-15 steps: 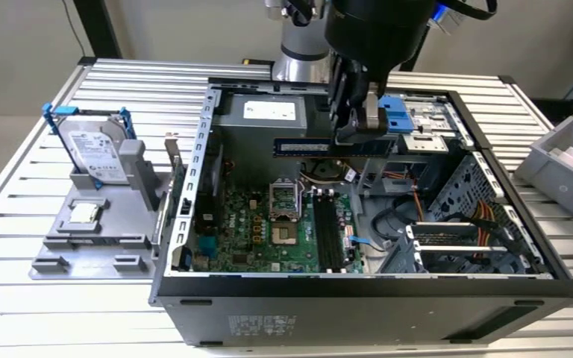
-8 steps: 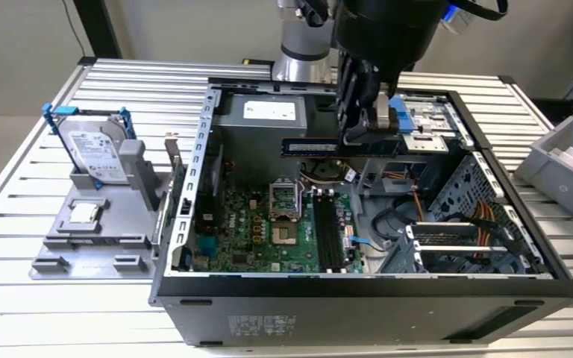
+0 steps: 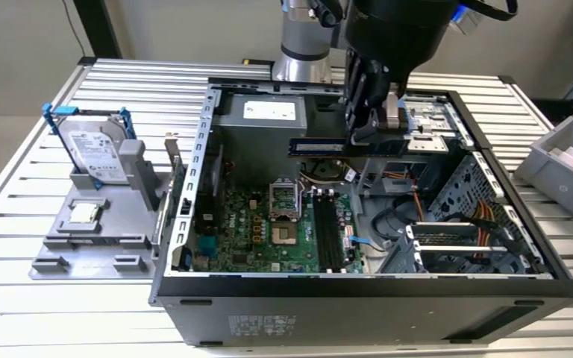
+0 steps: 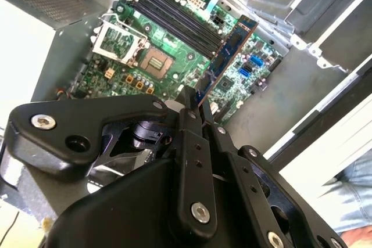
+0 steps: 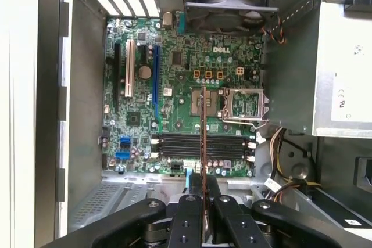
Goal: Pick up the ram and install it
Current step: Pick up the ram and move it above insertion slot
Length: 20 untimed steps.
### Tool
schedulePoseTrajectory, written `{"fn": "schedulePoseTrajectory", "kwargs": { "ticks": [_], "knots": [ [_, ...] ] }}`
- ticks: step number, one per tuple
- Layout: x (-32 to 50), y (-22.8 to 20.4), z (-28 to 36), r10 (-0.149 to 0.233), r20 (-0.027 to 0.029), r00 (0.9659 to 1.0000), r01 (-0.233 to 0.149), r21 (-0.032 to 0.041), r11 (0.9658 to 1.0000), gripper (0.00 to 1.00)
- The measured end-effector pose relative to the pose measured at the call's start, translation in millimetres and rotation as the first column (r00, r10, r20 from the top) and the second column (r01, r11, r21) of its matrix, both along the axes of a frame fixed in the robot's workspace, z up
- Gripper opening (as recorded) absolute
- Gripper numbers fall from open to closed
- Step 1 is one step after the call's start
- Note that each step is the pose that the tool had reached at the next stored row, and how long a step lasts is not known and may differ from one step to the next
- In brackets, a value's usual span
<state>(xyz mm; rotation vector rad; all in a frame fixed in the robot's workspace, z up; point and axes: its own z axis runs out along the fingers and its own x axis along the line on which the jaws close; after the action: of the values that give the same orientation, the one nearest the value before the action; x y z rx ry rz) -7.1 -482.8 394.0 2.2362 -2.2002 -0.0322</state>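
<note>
In the exterior view we see the black gripper (image 3: 364, 134) hanging over the open computer case (image 3: 366, 287), a big black metal box. It pinches the middle of the ram (image 3: 316, 147), a thin, flat, blue-green stick. The ram pokes out sideways from the fingertips toward the exterior view's left. It is up in the air, above the green motherboard (image 3: 257, 231) that lies below the gripper. Well away from the gripper, outside the case, a shiny silver hard drive (image 3: 98, 153) stands in a gray plastic holder (image 3: 98, 239) on the ribbed metal table (image 3: 27, 313).

In the second wrist view the gripper (image 4: 196, 101) has thick black fingers (image 4: 192, 161) with round silver screws. They squeeze the ram (image 4: 229, 56), which reaches out past the fingertips over the motherboard (image 4: 189, 59). Long black slots (image 4: 174, 15) and a square silver socket (image 4: 157, 62) sit on the board beyond the gripper.

In the first wrist view we see the ram (image 5: 203, 137) from its thin edge, like a straight line. It sticks out from the gripper (image 5: 203, 184) and lies across the long black slots (image 5: 174, 142).
</note>
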Motion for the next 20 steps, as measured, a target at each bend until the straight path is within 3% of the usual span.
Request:
{"fn": "schedulePoseTrajectory", "kwargs": {
  "ticks": [20],
  "knots": [
    [20.6,0.5,0.0,0.0,0.0,1.0,0.0,-0.0001,1.0,0.0]
  ]
}}
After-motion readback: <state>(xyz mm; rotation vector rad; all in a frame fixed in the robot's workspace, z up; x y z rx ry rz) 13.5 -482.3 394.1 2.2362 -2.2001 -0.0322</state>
